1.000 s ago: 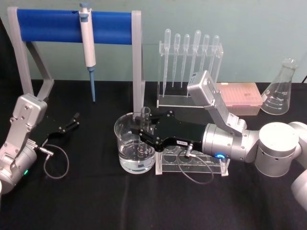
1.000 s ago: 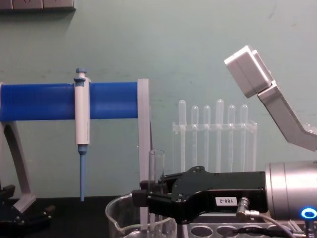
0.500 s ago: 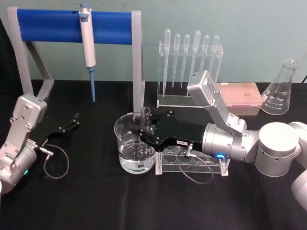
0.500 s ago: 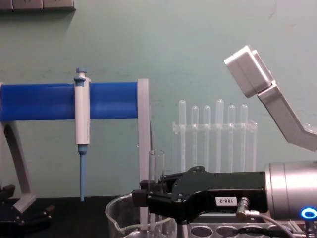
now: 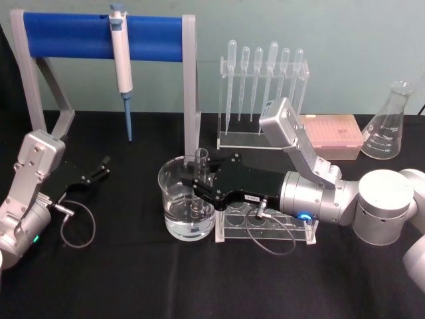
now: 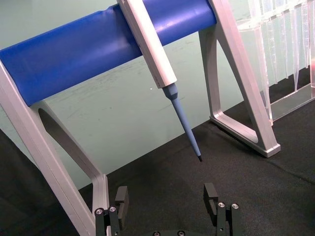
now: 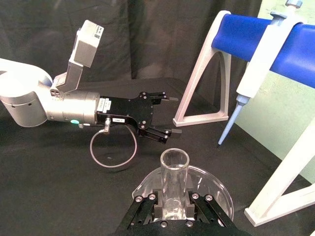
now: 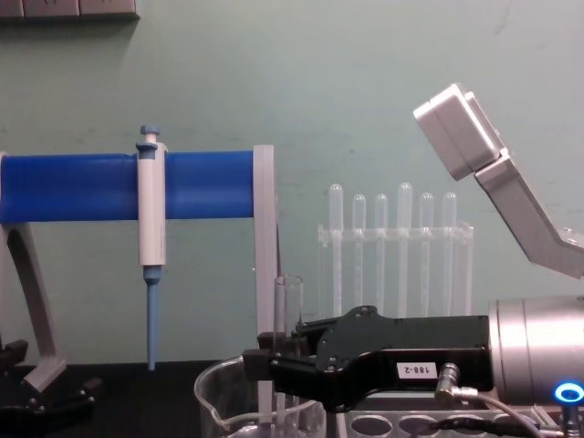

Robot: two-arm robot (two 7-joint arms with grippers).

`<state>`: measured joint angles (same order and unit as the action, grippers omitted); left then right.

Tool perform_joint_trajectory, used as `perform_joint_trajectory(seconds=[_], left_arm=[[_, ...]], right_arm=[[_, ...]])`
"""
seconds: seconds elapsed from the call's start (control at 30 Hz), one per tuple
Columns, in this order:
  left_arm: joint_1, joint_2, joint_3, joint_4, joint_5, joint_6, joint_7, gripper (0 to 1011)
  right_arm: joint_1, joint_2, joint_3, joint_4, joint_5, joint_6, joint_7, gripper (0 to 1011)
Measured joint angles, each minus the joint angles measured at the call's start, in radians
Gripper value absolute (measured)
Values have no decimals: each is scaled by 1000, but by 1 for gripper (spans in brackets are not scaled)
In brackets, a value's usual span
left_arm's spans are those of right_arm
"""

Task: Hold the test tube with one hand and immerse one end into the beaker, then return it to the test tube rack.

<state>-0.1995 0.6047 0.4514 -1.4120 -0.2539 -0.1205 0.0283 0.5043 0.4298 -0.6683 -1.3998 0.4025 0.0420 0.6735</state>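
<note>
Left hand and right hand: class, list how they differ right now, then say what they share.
The right hand is shut on the test tube; the left hand is open and empty. The right hand is over the beaker; the left hand sits far left, near the foot of the blue stand. Both are black, two-fingered.

Blue stand (image 5: 66, 34) w/ pipettor (image 5: 121, 63); pipettes (image 5: 264, 76), flask (image 5: 390, 126) behind.

No visible shift of right tool (image 5: 196, 181) or test tube (image 5: 200, 159) since earlier
</note>
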Motion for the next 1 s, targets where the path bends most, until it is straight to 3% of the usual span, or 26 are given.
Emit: perform_joint_trajectory(seconds=[1.0], left_arm=[[0,0,0,0,0,0,0,1000]], right_arm=[[0,0,0,0,0,0,0,226]])
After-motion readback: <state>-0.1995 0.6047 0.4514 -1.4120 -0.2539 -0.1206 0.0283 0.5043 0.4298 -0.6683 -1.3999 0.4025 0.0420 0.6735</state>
